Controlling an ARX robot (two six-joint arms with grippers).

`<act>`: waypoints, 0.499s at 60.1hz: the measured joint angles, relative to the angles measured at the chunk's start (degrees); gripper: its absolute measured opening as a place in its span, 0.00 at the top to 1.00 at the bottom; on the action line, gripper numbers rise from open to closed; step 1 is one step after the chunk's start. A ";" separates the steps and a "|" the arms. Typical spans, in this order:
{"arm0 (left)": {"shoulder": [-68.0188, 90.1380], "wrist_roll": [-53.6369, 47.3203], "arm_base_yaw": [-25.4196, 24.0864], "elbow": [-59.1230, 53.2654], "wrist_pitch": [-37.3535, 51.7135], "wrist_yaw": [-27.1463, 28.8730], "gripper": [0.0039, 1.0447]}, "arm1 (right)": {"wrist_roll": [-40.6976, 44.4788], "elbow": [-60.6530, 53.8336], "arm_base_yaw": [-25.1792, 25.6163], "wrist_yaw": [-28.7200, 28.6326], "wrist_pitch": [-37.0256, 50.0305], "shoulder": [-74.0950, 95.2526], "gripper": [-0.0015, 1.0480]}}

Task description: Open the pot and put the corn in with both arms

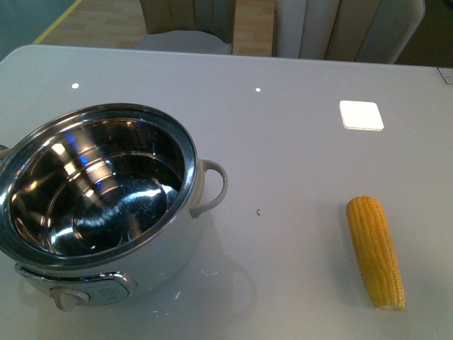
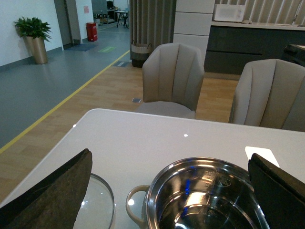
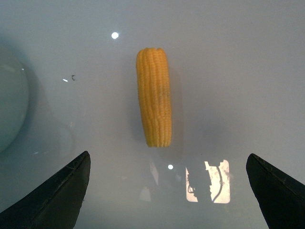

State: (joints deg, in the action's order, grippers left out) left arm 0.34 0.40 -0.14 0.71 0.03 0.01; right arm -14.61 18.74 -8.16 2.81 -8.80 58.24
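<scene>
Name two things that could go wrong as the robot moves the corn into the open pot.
1. The corn lies loose on the glossy table below the open right gripper. Being round, it may roll or slip as the fingers close.
2. The pot has a tall steel rim and a loop handle facing the corn. A low carry could clip them.

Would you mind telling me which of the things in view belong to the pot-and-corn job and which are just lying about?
For the job:
pot, already open
glass lid, lying beside the pot
corn, on the table, apart from the pot

Just lying about:
white square on the table
chairs beyond the table
potted plant in the background
</scene>
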 joint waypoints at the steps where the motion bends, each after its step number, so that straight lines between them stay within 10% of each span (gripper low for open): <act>1: 0.00 0.00 0.00 0.00 0.00 0.00 0.06 | 0.46 0.46 -0.20 0.79 1.18 1.81 0.08; 30: 0.00 0.00 0.00 0.00 0.00 0.00 0.06 | 4.09 14.88 -1.97 -0.46 19.74 46.56 0.08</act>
State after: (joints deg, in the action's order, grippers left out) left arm 0.34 0.40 -0.14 0.71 0.03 0.01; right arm -10.52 33.63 -10.13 2.35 10.94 104.79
